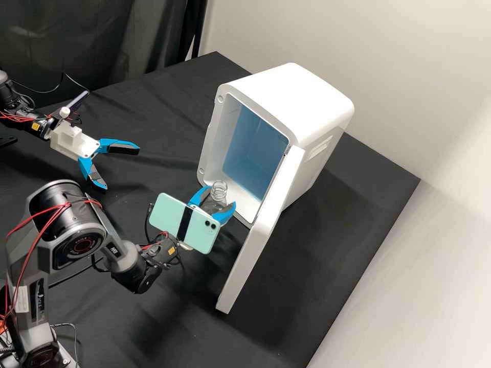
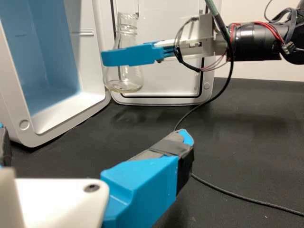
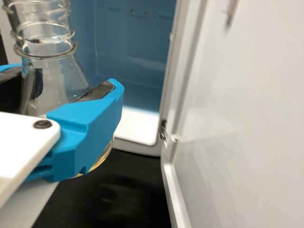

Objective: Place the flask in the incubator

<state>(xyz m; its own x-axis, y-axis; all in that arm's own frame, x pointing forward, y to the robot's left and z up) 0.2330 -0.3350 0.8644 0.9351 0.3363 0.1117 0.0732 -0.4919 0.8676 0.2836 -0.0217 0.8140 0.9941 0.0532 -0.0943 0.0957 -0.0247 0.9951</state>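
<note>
Holding flask (image 1: 219, 190) tight in right pincer (image 1: 214, 204) at mouth of incubator (image 1: 302, 102); risks clipping door (image 1: 261, 225) and tipping; left pincer (image 1: 120, 167) spread wide, empty.

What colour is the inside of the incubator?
Light blue lining inside the white incubator; it shows best in the high view.

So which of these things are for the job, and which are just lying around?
For the job:
flask
incubator, with its door open
right end effector, gripping the flask

Just there:
left end effector, open, holding nothing
green phone on the right arm
black bench
</note>
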